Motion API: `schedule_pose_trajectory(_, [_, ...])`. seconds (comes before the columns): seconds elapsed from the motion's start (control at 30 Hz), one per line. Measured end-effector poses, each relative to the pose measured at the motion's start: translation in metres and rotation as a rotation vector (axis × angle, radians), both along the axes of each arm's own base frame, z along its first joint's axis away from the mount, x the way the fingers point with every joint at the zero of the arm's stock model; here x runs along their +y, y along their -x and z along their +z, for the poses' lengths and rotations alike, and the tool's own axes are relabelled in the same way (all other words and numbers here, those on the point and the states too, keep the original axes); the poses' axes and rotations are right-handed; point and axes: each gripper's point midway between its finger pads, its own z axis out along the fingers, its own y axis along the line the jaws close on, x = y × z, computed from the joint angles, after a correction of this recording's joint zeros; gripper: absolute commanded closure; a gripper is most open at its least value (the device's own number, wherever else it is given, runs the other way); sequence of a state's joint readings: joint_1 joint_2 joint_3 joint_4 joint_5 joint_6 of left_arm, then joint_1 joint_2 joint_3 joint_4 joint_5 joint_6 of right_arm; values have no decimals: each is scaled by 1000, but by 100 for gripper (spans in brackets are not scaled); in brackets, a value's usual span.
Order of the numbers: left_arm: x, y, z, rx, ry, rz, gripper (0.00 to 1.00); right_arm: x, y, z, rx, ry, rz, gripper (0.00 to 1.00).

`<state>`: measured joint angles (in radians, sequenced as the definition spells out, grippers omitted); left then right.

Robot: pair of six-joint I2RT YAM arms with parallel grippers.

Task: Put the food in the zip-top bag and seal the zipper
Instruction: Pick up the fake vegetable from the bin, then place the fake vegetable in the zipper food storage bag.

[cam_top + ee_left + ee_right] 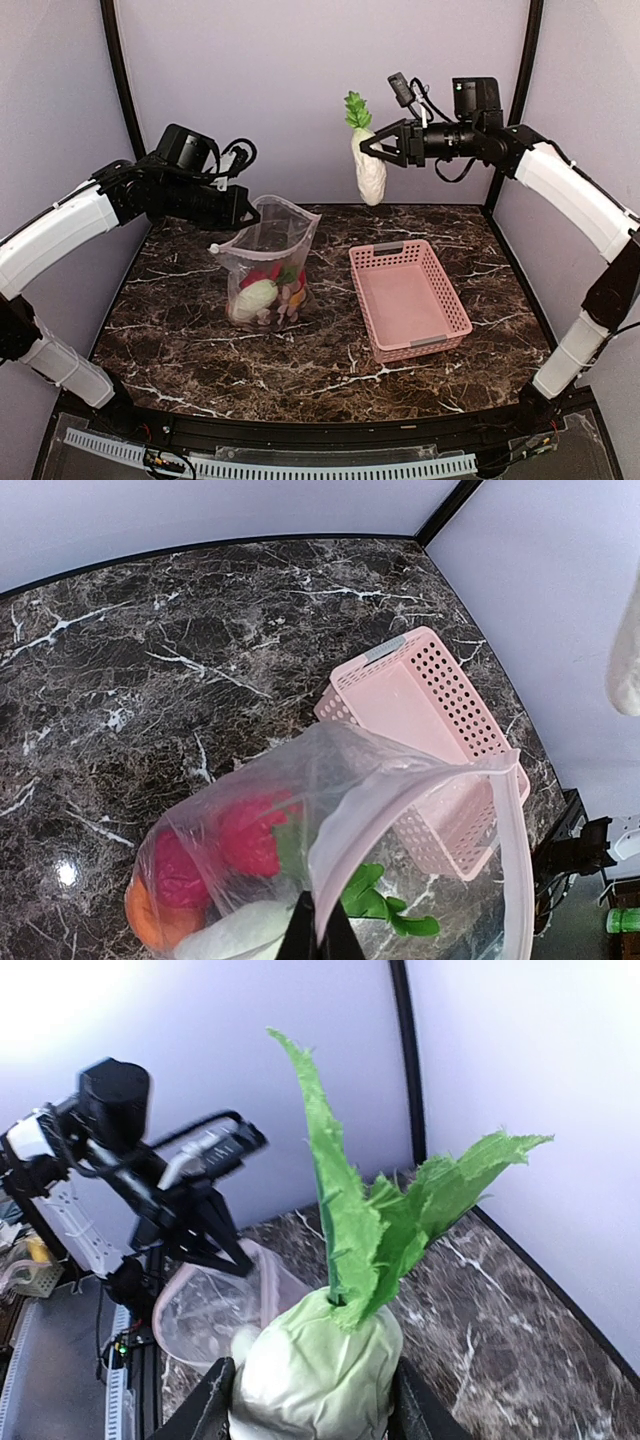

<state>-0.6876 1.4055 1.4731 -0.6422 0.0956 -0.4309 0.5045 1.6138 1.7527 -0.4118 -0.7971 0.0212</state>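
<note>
The right claw (368,148) is closed partway around a white oblong piece (371,180) with green leaves. The piece is held high in the air, at about 12 o'clock from the pink basket (405,300) and well apart from the zip-top bag (283,235). The left claw (247,213) is pinched fully shut on the bag's mouth edge. The bag is thereby kept standing on the surface (200,330), at 9 o'clock from the basket, with the other food (255,298) heaped at its bottom.

The piece is gripped near its leafy top, with most of its body hanging below, so it could be swung or shaken loose when carried toward 8 o'clock. The mouth is lifted on one side only. A long piece lowered off-centre could strike the rim, fold it inward or tip the bag. The zipper (516,860) could also be dragged out of the pinch, since little of it seems to be caught, though the contact is partly hidden in the left wrist view. Leaves left lying across the mouth would stop the seal.

No brand, label or writing can be read.
</note>
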Motion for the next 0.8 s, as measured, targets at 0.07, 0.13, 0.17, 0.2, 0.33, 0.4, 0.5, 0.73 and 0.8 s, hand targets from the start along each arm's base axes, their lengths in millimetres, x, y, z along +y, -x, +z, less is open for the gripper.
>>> schedule_pose_trajectory(0.07, [0,0,0,4,0,4,99,16,15,22,-37,-49,60,72])
schedule_pose_trajectory(0.13, [1,0,0,10,6,11,99,33,27,39,-64,-91,116,72])
schedule_pose_trajectory(0.17, [1,0,0,13,10,15,99,40,30,44,-70,-105,133,72])
schedule_pose_trajectory(0.2, [1,1,1,15,16,18,99,49,34,48,-76,-121,153,72])
schedule_pose_trajectory(0.33, [3,5,8,23,65,43,99,83,39,43,-38,-152,201,72])
schedule_pose_trajectory(0.4, [4,9,8,31,97,55,99,104,36,30,-7,-150,208,72])
schedule_pose_trajectory(0.5, [6,13,9,43,129,73,99,128,34,8,44,-131,211,72])
schedule_pose_trajectory(0.73, [3,9,17,33,183,94,99,148,38,-13,54,-95,180,72])
schedule_pose_trajectory(0.8, [1,7,16,33,196,98,99,150,39,-16,36,-86,172,72])
